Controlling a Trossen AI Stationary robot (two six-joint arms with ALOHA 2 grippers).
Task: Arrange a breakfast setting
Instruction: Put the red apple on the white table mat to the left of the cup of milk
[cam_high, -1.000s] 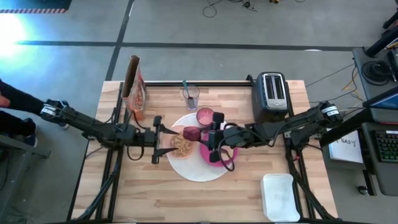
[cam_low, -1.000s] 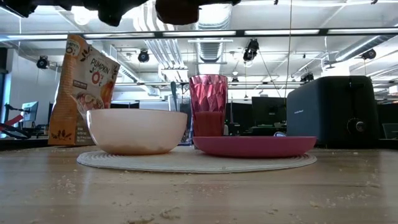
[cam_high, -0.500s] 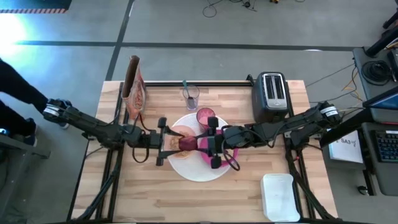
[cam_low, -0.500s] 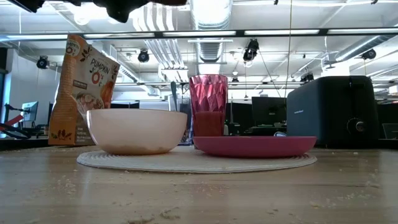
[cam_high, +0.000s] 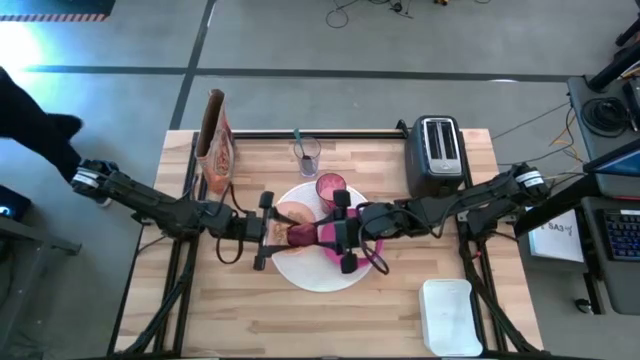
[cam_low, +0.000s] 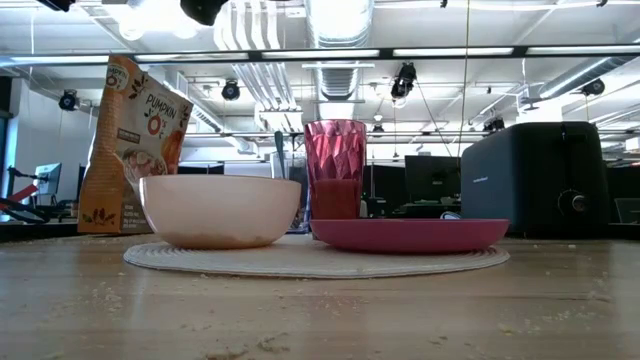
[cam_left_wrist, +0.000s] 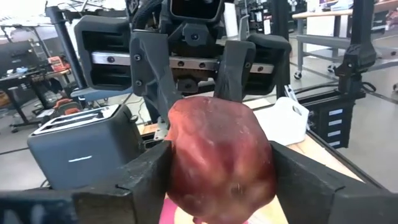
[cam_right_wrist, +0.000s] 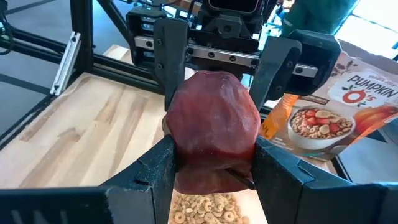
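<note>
**Small red fruit: in the air over the bowl, both pincers on it**

Small red fruit (cam_high: 303, 232) is off the worktop (cam_high: 250, 310), held above the peach cereal bowl (cam_high: 288, 222) at the left part of the big round white placemat (cam_high: 318, 277).

Left to right from above:
- A person's dark trouser leg at the far left, beyond the worktop.
- Colourful crinkled bag (cam_high: 216, 140) stands upright at the back left corner.
- Left arm comes in from the left. Left pincer (cam_high: 294, 232) sits over the bowl. Its wrist view shows the fruit (cam_left_wrist: 221, 158) wedged between its own two fingers (cam_left_wrist: 140, 180), touching both, so it reads as clamped on the fruit.
- Teal-handled spoon (cam_high: 297, 137) stands in a clear glass (cam_high: 307, 156) behind the placemat, apart from it.
- Pink translucent cup (cam_high: 330, 187) is at the placemat's back edge, between bowl and plate.
- Right pincer (cam_high: 313, 232) reaches in from the right, facing the left one head-on. Its wrist view shows the fruit (cam_right_wrist: 213, 130) squeezed between its fingers (cam_right_wrist: 152, 171), so it is clamped too. The two pairs of fingers grip the fruit from opposite ends.
- Cereal rings (cam_right_wrist: 205, 208) are visible in the bowl directly below the fruit.
- Magenta plate (cam_high: 372, 250) is on the right part of the placemat, mostly under the right arm.
- Black toaster (cam_high: 437, 152) is at the back right.
- White lidded tub (cam_high: 447, 315) is at the front right corner.

At worktop level the bowl (cam_low: 220, 210), cup (cam_low: 335, 170) and plate (cam_low: 410, 235) all rest on the placemat (cam_low: 300, 260). The bowl and plate sit just beside each other. Crumbs are scattered across the wood. The fruit is out of that view.
</note>
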